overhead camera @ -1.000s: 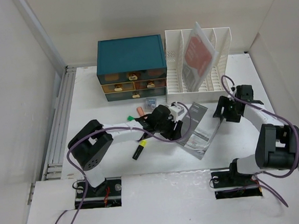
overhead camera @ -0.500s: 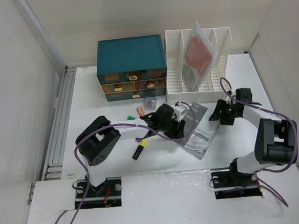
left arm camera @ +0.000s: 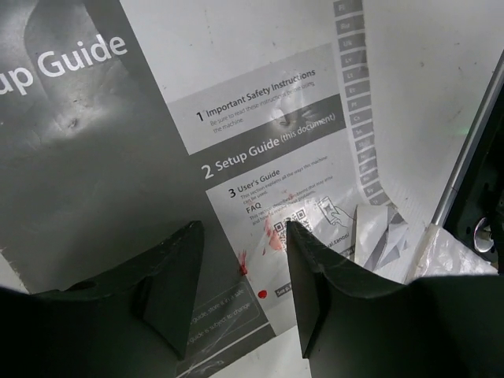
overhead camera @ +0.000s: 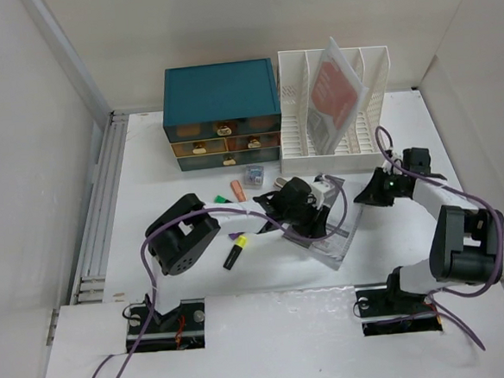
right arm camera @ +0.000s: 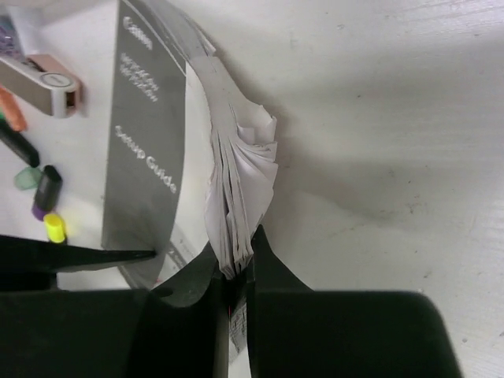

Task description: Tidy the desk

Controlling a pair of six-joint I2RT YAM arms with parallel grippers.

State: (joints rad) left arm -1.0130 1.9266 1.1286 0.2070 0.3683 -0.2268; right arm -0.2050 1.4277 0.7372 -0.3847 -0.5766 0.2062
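On the white desk (overhead camera: 169, 182) lies a grey "Setup Guide" booklet (overhead camera: 340, 235). My left gripper (overhead camera: 315, 217) is down over its cover (left arm camera: 260, 118). In the left wrist view that gripper (left arm camera: 242, 228) shows a narrow gap between its jaws, and nothing is between them. My right gripper (overhead camera: 366, 191) is at the booklet's right edge. In the right wrist view it (right arm camera: 235, 248) is shut on the fanned white pages (right arm camera: 240, 181), and the edge curls up off the desk.
A teal drawer box (overhead camera: 219, 92) and a white slotted file rack (overhead camera: 305, 138) holding a red folder (overhead camera: 332, 92) stand at the back. An orange stick (overhead camera: 236, 189), a small blue item (overhead camera: 253, 173) and a yellow-tipped highlighter (overhead camera: 233, 253) lie left of the booklet.
My right gripper has moved slightly left to the booklet's edge and shut on its pages. The left arm has slid to the right over the booklet.
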